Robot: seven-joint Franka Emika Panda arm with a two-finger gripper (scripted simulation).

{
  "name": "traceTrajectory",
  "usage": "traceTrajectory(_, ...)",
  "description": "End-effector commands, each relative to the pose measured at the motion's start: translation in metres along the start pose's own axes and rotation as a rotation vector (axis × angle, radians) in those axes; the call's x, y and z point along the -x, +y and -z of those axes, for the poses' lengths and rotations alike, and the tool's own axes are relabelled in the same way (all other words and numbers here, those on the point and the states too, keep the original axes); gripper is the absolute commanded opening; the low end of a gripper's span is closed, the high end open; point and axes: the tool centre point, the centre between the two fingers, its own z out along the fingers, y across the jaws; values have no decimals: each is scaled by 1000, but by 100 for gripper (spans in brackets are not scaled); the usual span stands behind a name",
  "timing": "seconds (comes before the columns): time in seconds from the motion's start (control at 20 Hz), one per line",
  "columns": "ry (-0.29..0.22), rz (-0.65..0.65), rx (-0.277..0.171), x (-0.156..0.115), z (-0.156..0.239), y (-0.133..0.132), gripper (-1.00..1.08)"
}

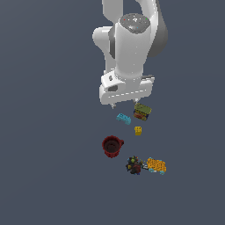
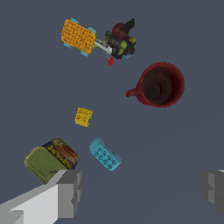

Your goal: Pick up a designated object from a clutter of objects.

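End effector: my end effector (image 2: 142, 190) hangs above the worktop (image 1: 48, 167) with its jaws spread wide and nothing between them; in the wrist view one finger (image 2: 70, 192) sits at one side and the other at the far side, with bare surface in the gap.
Arm: my white arm (image 1: 132, 48) comes down from the far edge of the worktop in the exterior view, its body hiding most of the end effector (image 1: 124, 104).
Can: the can (image 2: 51, 159) (image 1: 142, 111), olive-green on top with a dark blue side and red-and-yellow label, lies tilted just beside one of my fingers, outside the gap, not touched as far as I can tell.
Cyan brick: the cyan brick (image 2: 105, 154) (image 1: 123, 118) lies near the can, apart from it.
Yellow block: the tiny yellow block (image 2: 83, 117) (image 1: 138, 130) sits a little further out, alone.
Mug: the dark red mug (image 2: 159, 85) (image 1: 112, 146) stands upright, mouth up, well apart from the can.
Orange brick: the orange-yellow brick (image 2: 78, 36) (image 1: 156, 165) lies farthest from me.
Lump: the dark multicoloured lump (image 2: 119, 40) (image 1: 134, 165) lies just beside the orange-yellow brick; whether they touch I cannot tell.
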Motion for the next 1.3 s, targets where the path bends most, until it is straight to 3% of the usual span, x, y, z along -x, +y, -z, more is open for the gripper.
traceTrajectory(0.0, 3, 84, 7, 2, -17, -18, 100)
traceTrajectory(0.65, 25, 595, 30, 44, -111, -119, 100)
traceTrajectory(0.95, 33, 741, 31, 64, -134, -145, 100)
traceTrajectory(1.25, 36, 807, 30, 74, -143, -156, 100)
